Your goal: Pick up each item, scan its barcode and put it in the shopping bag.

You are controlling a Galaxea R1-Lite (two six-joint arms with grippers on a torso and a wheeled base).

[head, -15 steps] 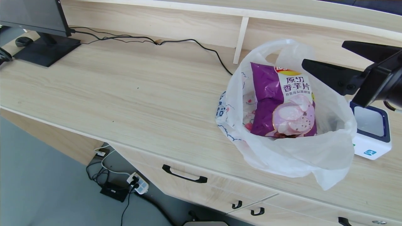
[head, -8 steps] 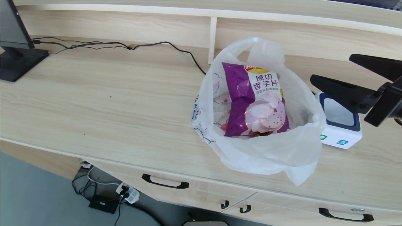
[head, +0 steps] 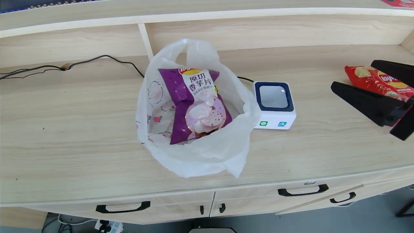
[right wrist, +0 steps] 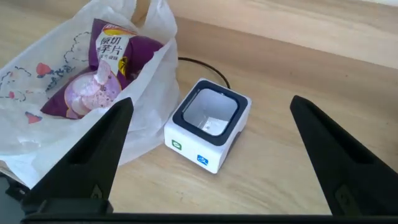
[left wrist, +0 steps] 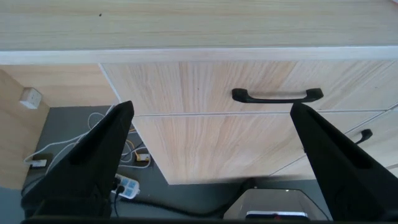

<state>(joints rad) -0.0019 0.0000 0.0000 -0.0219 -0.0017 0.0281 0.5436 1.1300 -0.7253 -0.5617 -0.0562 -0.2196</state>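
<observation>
Two crisp packets are sharing a pale wooden counter [head: 64, 129] in the head view: a purple crisp packet [head: 194, 103] is standing tilted inside the open white shopping bag [head: 194, 155] near the middle, while a red crisp packet [head: 375, 79] is lying flat at the robot's far right, well apart from the bag. A white scanner [head: 275, 103] with a dark-rimmed window is sitting just beside the bag on its right, its glass facing up, and a black cable [head: 97, 60] is trailing along the counter behind the bag. The right gripper [head: 352, 74] is hanging over the right end of the counter with its fingers spread wide and nothing between them, the red packet partly hidden behind them from this angle. In the left wrist view, the left gripper [left wrist: 211, 112] is hanging below the counter's edge with its fingers likewise spread and empty, facing a drawer front with a black drawer handle [left wrist: 277, 95]; a power strip [left wrist: 124, 183] is lying on the floor beneath. In the right wrist view, the splayed fingers are framing the scanner, which is standing just beside the shopping bag with the purple packet leaning inside it.
</observation>
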